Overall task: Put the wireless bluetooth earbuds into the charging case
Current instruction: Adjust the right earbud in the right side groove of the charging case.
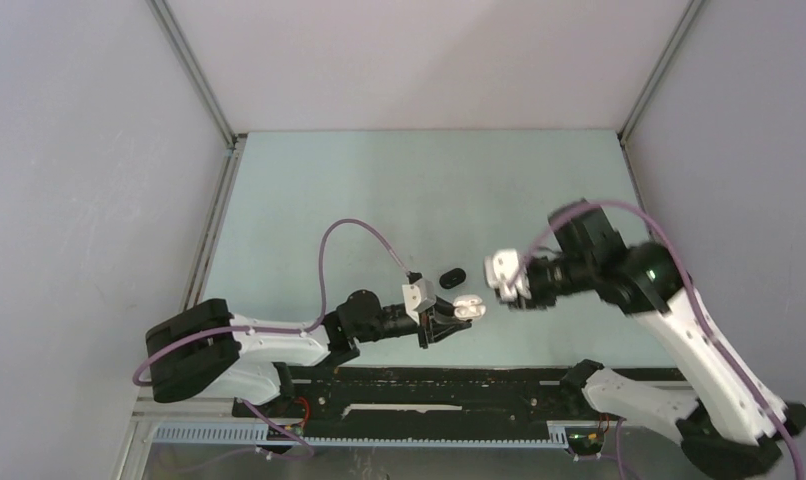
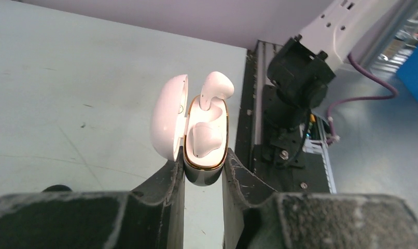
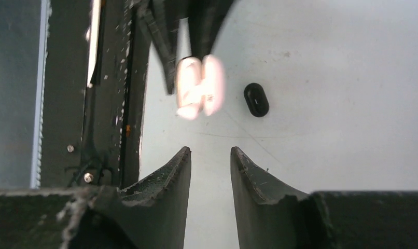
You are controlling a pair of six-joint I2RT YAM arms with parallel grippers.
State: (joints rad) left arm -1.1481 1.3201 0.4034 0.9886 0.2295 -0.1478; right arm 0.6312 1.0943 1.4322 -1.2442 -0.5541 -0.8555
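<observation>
1. The left gripper (image 2: 203,160) clamps the open white pebble-shaped plastic charging case (image 2: 168,116).
2. One white rounded plastic earbud (image 2: 204,139) lies seated inside; a second earbud (image 2: 216,88) sticks up from its socket.
3. The right gripper (image 3: 209,151), jaws narrowly apart, is empty and faces the case.

No words, numbers, brand names or signs can be read in any of the views.
</observation>
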